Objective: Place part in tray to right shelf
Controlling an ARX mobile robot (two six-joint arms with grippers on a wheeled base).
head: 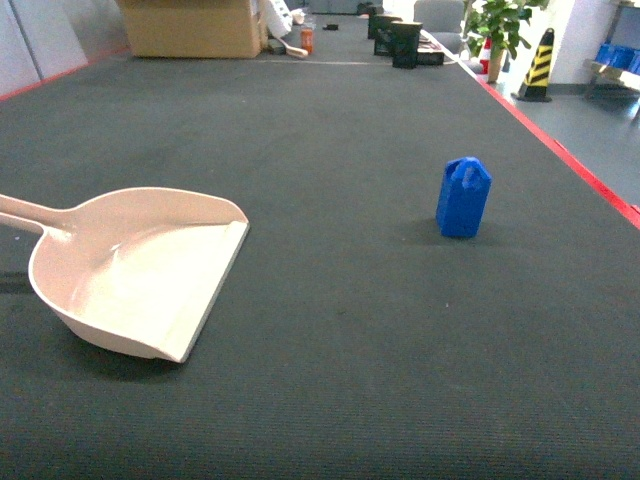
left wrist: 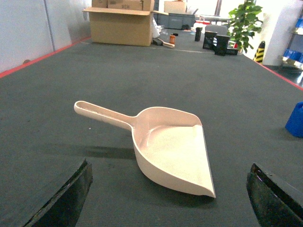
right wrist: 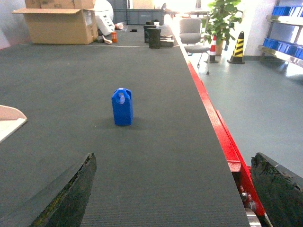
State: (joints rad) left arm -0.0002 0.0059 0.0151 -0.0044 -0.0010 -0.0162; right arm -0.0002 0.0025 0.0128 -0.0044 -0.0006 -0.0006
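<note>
The part (head: 463,197) is a small bright-blue block with a peaked top, standing upright on the dark belt; it also shows in the right wrist view (right wrist: 122,107) and at the edge of the left wrist view (left wrist: 295,120). The tray (head: 140,270) is a pale beige dustpan lying empty on the left, its handle pointing left (left wrist: 173,146). My left gripper (left wrist: 168,203) is open, well back from the tray. My right gripper (right wrist: 175,194) is open, well back from the part, holding nothing. Neither gripper appears in the head view. The right shelf is in view.
A red rail (right wrist: 215,123) edges the belt on the right, with floor beyond it. At the far end stand a cardboard box (head: 190,27), black bins (head: 400,40), a plant (head: 500,25) and a striped cone (head: 538,65). Blue crates (right wrist: 284,10) line the far right.
</note>
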